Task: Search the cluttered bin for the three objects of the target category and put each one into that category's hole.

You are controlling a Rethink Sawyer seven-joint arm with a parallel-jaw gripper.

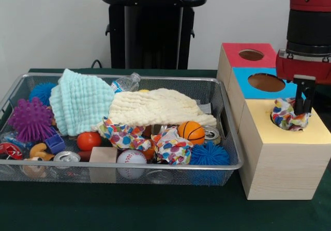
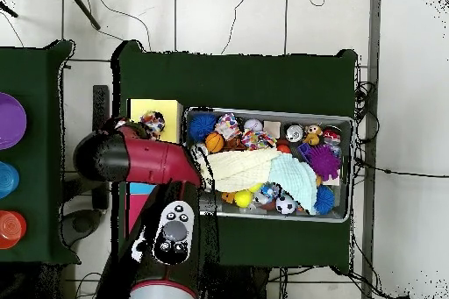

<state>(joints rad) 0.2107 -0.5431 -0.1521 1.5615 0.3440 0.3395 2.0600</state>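
Over the yellow box (image 1: 289, 158), at the right of the front view: the claw (image 1: 302, 97), black, hanging down from the red arm (image 1: 305, 29). It is shut, the dark fingers pressed together. Right under it, one dotted cloth (image 1: 284, 114), bunched up and sitting in the yellow hole (image 1: 302, 123), partly sticking out. Touching the claw, or maybe just very close.

Behind that box, a blue box (image 1: 258, 83) with its own round hole, and then a red box (image 1: 247, 55) with one too. Both bare.

In the wire bin (image 1: 227, 138), to the left: two more dotted cloths, one (image 1: 121, 135) near the middle by an orange ball (image 1: 89, 140), one (image 1: 173, 148) just beside a small basketball (image 1: 191, 131). Above them, a cream towel (image 1: 155, 106) and a mint-green towel (image 1: 80, 104), lying side by side and touching. Also a purple spiky ball (image 1: 30, 119), a baseball (image 1: 131, 158) and a wood block (image 1: 102, 156) near the front rim.

From above: bin (image 2: 344, 217) right of the arm (image 2: 149, 160), dotted cloth (image 2: 153, 123) on the yellow top.
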